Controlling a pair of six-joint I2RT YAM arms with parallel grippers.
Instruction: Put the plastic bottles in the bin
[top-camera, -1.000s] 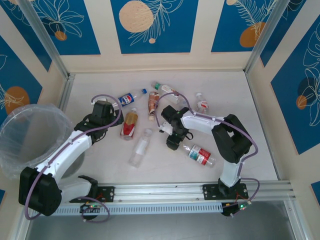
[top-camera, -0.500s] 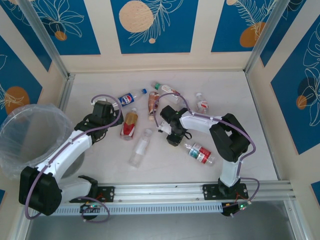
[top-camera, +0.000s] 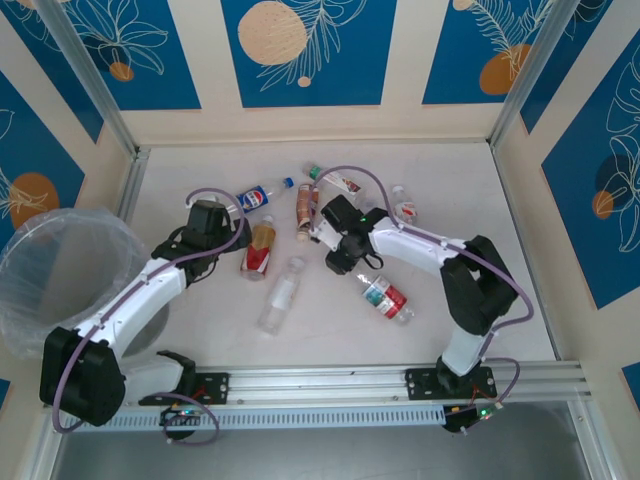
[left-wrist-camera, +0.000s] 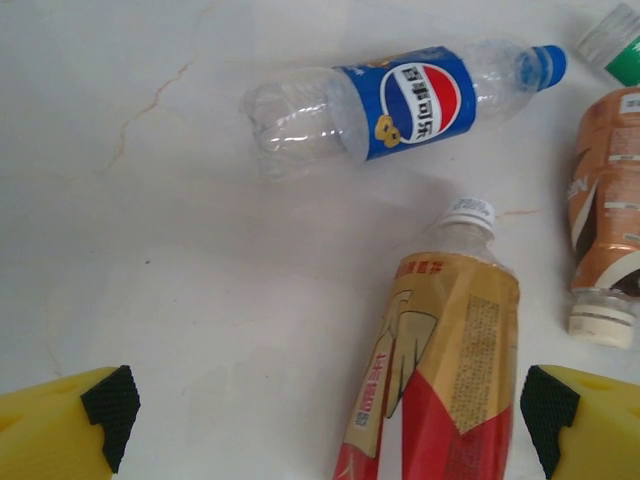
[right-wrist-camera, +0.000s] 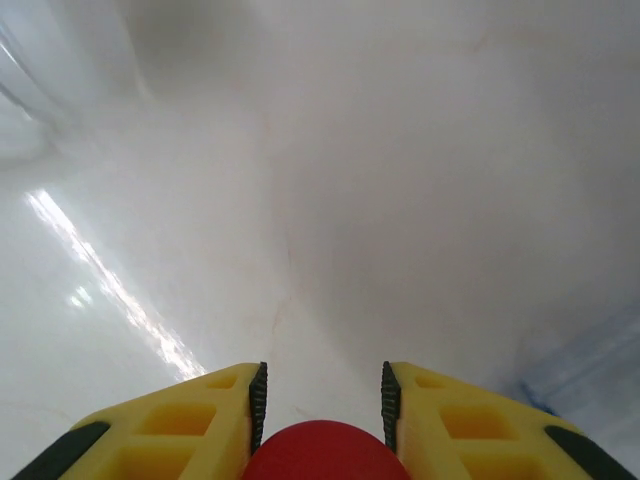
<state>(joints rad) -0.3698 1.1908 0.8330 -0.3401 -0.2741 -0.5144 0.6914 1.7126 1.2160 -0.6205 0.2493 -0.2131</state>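
My right gripper (top-camera: 356, 270) (right-wrist-camera: 320, 400) is shut on the red cap (right-wrist-camera: 320, 455) of a red-white labelled bottle (top-camera: 385, 297), which trails behind it on the table. My left gripper (top-camera: 228, 232) (left-wrist-camera: 328, 400) is open wide, well above the table. A gold-and-red labelled bottle (top-camera: 260, 247) (left-wrist-camera: 440, 370) lies below its fingers, nearer the right one, untouched. A blue Pepsi bottle (top-camera: 258, 197) (left-wrist-camera: 400, 100) lies beyond. The bin (top-camera: 60, 275), lined with a clear bag, stands at the far left.
A brown-labelled bottle (top-camera: 307, 208) (left-wrist-camera: 605, 220), a green-capped bottle (top-camera: 335, 180) (left-wrist-camera: 615, 40) and a small clear one (top-camera: 403, 205) lie at the back. A plain clear bottle (top-camera: 280, 295) lies mid-table. Metal frame posts and walls enclose the table.
The right arm has swung up and to the left, dragging the red-capped bottle with it. The left arm has barely moved.
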